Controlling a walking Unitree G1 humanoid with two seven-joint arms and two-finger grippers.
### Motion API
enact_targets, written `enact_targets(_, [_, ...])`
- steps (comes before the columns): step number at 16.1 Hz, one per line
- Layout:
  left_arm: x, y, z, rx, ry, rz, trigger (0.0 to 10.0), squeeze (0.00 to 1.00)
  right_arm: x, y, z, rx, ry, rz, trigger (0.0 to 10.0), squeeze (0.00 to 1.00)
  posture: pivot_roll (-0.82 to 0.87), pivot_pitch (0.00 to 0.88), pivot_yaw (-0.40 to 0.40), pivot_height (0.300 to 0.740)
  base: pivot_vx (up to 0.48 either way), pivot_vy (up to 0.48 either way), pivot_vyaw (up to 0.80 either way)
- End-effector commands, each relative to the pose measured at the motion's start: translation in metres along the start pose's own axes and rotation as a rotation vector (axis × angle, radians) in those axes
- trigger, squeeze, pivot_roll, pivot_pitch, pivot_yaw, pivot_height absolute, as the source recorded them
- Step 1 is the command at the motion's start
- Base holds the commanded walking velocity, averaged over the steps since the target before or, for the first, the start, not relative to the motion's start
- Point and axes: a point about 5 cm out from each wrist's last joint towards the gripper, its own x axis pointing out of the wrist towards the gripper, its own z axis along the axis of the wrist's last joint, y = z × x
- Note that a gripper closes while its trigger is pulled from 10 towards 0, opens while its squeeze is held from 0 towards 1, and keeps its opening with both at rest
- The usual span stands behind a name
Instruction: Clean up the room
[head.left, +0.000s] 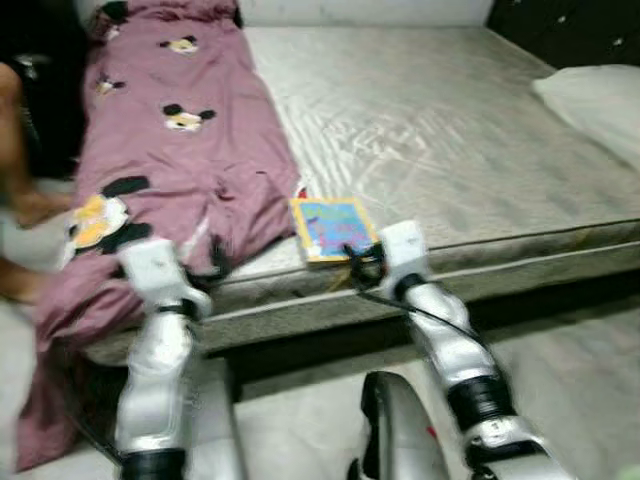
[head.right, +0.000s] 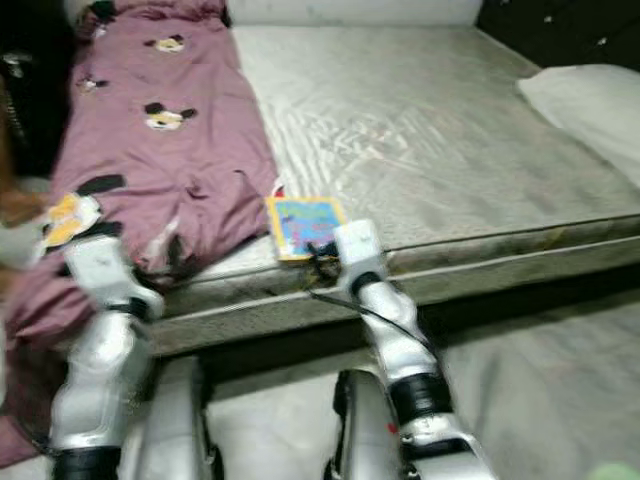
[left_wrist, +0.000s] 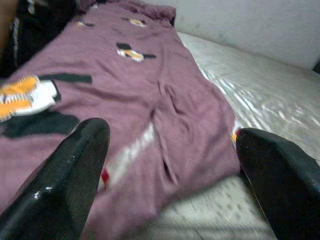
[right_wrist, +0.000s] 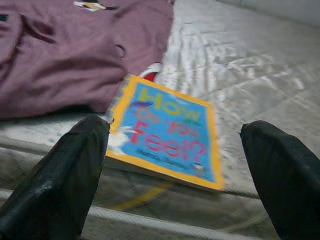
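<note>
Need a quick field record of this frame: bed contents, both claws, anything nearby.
bed: bare grey mattress, robot standing at its near edge
blanket: mauve cartoon-print blanket along the robot's left side of the bed, hanging over the near corner
book: blue, yellow-bordered book, flat near the mattress edge, one corner by the blanket
pillow: white pillow at far right
left claw: left claw open, over the blanket's near edge
right claw: right claw open, aimed at the book, not touching
person: bare leg at far left
</note>
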Motion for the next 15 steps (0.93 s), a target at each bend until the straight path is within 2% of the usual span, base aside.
enact_targets(1, [0.002,-0.014,0.004,-0.018,-0.014,-0.041,10.0,0.0,-0.001,-0.011,0.004,-0.012,-0.011,-0.025,10.0,0.0,-0.04,0.0,-0.076,0.548,0.334,0.0,0.0])
enact_targets(7, [0.002,-0.013,0.004,-0.019,-0.012,-0.036,10.0,0.0,-0.001,-0.011,0.004,-0.01,-0.011,-0.029,10.0,0.0,-0.05,0.0,-0.073,0.548,0.355,0.0,0.0])
enact_targets(12, [0.002,-0.009,0.001,-0.004,0.012,0.002,10.0,0.0,-0.001,-0.012,0.004,-0.009,-0.009,-0.027,10.0,0.0,-0.05,0.0,-0.077,0.548,0.0,0.0,0.0])
enact_targets(15, [0.003,0.002,-0.013,-0.038,0.093,0.114,10.0,0.0,-0.008,-0.015,0.004,-0.02,-0.013,-0.045,10.0,0.0,-0.07,0.0,-0.084,0.548,0.0,0.0,0.0])
